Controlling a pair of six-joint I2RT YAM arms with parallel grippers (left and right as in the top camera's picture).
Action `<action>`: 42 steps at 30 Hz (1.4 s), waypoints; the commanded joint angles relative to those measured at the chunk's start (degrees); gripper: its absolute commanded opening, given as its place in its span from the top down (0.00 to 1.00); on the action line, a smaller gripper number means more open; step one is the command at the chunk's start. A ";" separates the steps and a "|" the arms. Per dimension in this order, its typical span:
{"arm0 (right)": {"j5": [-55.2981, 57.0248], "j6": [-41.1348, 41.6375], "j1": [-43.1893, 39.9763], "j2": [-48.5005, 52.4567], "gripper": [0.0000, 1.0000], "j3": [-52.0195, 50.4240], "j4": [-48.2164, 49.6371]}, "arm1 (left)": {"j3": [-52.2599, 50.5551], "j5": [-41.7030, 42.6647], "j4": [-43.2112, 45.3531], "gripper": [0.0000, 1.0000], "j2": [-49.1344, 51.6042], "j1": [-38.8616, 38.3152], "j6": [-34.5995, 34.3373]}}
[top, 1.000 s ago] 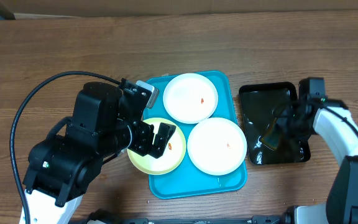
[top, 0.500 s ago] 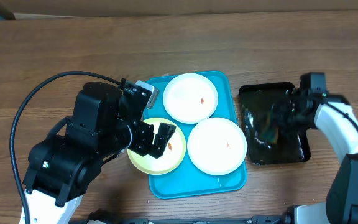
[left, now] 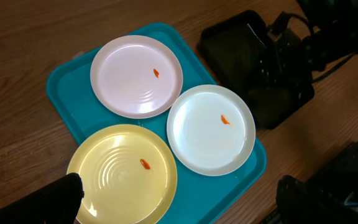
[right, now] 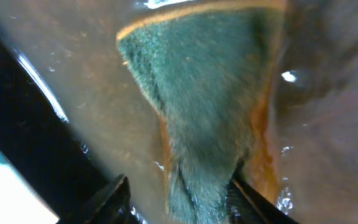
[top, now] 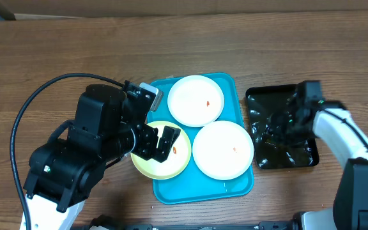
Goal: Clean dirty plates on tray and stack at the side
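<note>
The turquoise tray [top: 193, 190] holds three plates. A white plate [top: 195, 100] lies at the back and another white plate [top: 222, 149] at the front right. A yellow-green plate [top: 179, 160] overhangs the tray's left edge. Each has a small red-orange speck. My left gripper [top: 158, 142] is open above the yellow-green plate [left: 120, 168], not touching it. My right gripper [top: 278, 130] is down in the black tray [top: 302, 160], closing on a green and orange sponge [right: 197, 93] in shallow water.
The black tray with water stands right of the turquoise tray [left: 61, 87] and shows in the left wrist view [left: 229, 46]. A black cable [top: 37, 102] loops over the table at the left. Bare wooden table lies behind and to the left.
My right gripper has moved left across the black tray with the sponge. The left arm and the plates have not moved.
</note>
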 commanded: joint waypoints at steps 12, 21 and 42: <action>9.11 2.08 2.43 -1.66 0.96 4.85 -5.68 | 0.85 -0.46 0.09 0.00 0.39 -0.24 0.13; 11.61 2.25 2.32 -1.55 0.48 10.14 -10.99 | 0.79 -0.46 0.00 0.00 0.48 -0.24 0.11; 8.33 4.76 2.32 0.50 0.96 1.73 -2.60 | -0.13 1.66 -3.85 0.17 23.76 -4.07 -9.99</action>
